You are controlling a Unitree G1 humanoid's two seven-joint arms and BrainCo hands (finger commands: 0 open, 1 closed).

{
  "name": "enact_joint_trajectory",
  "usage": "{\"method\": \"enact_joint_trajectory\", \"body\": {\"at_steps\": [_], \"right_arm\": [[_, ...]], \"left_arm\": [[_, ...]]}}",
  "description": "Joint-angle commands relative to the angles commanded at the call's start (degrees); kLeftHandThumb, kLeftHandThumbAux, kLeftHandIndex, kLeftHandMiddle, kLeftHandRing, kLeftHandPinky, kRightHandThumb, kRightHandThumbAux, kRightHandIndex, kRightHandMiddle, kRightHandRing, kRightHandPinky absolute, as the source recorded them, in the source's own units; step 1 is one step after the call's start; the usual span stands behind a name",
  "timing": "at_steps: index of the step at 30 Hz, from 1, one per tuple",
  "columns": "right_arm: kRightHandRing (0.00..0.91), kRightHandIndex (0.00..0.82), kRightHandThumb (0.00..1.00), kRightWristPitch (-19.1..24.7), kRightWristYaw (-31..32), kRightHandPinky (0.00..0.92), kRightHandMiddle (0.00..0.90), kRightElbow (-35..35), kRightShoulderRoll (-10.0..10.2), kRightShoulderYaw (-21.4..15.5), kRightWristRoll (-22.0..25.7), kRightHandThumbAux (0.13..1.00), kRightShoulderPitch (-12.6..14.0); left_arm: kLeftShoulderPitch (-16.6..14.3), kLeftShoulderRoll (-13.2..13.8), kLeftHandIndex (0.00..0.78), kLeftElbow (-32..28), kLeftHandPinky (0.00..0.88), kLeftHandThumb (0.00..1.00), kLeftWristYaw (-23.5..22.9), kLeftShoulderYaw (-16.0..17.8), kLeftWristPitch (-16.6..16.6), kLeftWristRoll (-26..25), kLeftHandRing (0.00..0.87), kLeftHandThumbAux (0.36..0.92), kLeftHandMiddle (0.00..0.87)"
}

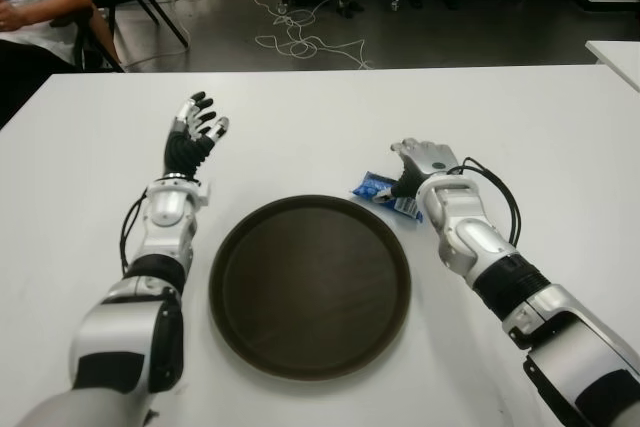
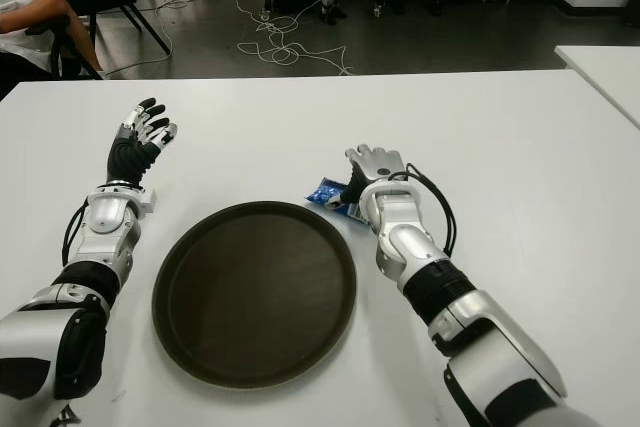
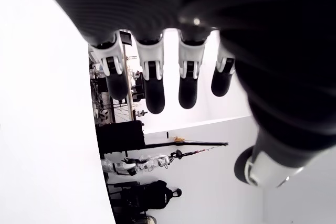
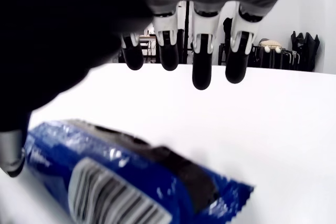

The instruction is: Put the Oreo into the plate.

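The Oreo pack [image 1: 386,193] lies on the table [image 1: 320,112], under the right hand's [image 1: 424,162] extended fingers [image 4: 202,72] and just beyond the plate's [image 1: 310,287] far right rim. The left hand [image 1: 197,129] shows beyond the plate's left side, fingers spread.

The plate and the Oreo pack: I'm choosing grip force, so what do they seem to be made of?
The plate looks like dark brown plastic or wood with a matte finish, though faint grain leaves this open. The Oreo pack looks like thin glossy blue plastic film, with a crimped, serrated end seam. The right hand hovers open over it.
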Motion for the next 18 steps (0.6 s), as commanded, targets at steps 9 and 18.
{"method": "enact_joint_trajectory", "body": {"at_steps": [9,18], "right_arm": [[0.171,0.122,0.000,0.3,0.3,0.240,0.126,0.0,0.0,-0.4,0.6,0.486,-0.2],[0.152,0.114,0.000,-0.5,0.0,0.210,0.120,0.0,-0.1,-0.6,0.8,0.483,0.1]], "left_arm": [[0.0,0.0,0.109,0.0,0.107,0.048,0.3,-0.2,0.1,0.4,0.122,0.660,0.156],[0.1,0.0,0.098,0.0,0.101,0.055,0.8,-0.4,0.1,0.7,0.117,0.657,0.148]]}}
